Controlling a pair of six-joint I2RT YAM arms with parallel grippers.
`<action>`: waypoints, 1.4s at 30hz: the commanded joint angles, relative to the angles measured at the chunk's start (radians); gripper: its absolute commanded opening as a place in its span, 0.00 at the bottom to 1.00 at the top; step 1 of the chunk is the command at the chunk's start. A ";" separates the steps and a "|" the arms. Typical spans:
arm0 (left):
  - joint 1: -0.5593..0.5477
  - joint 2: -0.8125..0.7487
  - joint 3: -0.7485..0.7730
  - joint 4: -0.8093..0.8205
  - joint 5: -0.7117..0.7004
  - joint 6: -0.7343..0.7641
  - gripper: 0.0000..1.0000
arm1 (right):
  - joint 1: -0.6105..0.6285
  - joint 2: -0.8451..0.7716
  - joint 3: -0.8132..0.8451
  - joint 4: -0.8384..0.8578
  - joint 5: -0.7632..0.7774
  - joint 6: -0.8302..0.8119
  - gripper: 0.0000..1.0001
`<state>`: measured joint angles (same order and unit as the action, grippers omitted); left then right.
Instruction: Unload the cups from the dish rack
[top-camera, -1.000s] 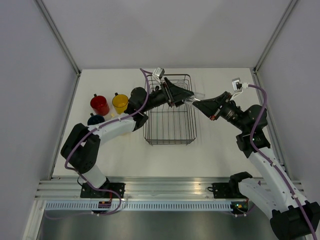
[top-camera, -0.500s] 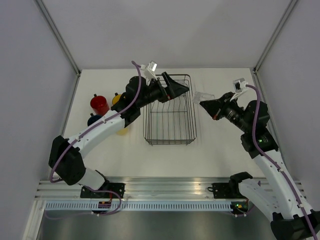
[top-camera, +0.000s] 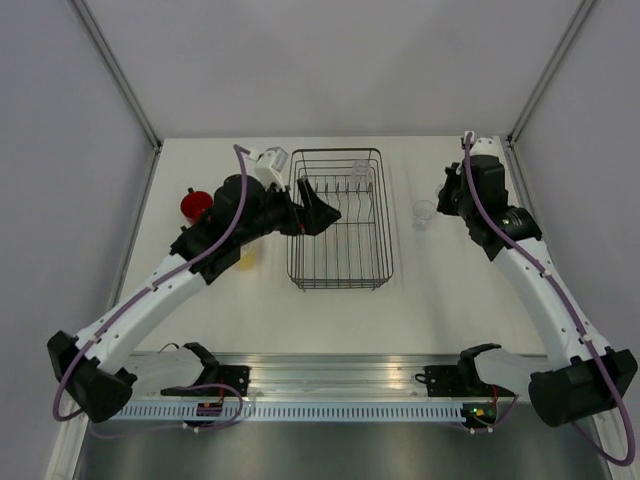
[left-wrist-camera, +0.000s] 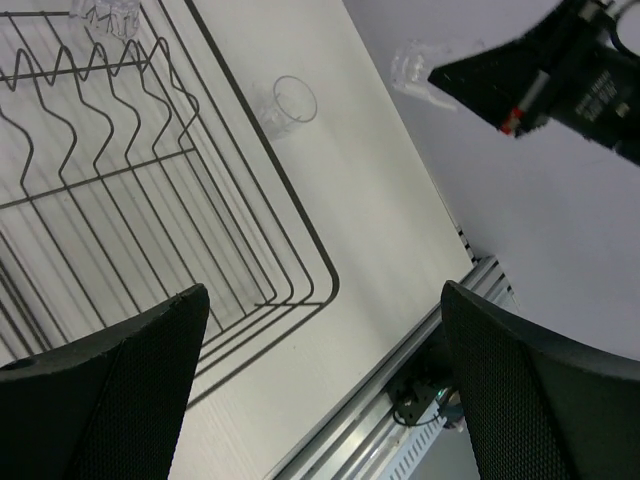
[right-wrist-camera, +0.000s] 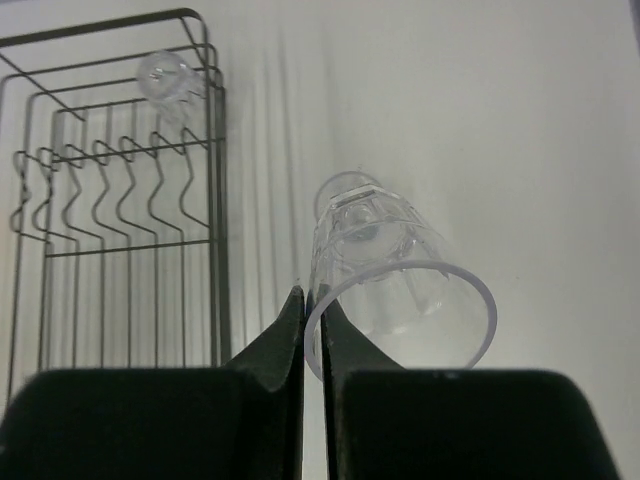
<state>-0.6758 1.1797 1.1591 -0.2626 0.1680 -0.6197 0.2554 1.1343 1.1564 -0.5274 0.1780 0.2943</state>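
Pinching a tilted clear tumbler (right-wrist-camera: 400, 290) by the rim in the right jaws, near a second tumbler (top-camera: 424, 213) standing on the surface (top-camera: 450, 290) right of the dish rack (top-camera: 340, 250). Hanging the left jaws wide apart over the rack, with a third tumbler (top-camera: 358, 168) in its far right corner.

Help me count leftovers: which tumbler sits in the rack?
The far-corner tumbler inside the dish rack; the second stands on the table, the right tool grips the third.
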 joint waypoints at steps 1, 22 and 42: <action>-0.008 -0.142 -0.047 -0.099 -0.056 0.075 1.00 | -0.031 0.095 0.130 -0.092 0.146 -0.043 0.00; -0.010 -0.448 -0.098 -0.530 -0.100 0.296 1.00 | -0.212 0.691 0.440 -0.289 -0.035 -0.147 0.01; -0.010 -0.480 -0.165 -0.524 -0.163 0.313 1.00 | -0.219 0.869 0.493 -0.322 -0.063 -0.181 0.03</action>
<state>-0.6815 0.7059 0.9932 -0.7918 0.0257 -0.3462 0.0414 1.9972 1.6096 -0.8478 0.1246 0.1265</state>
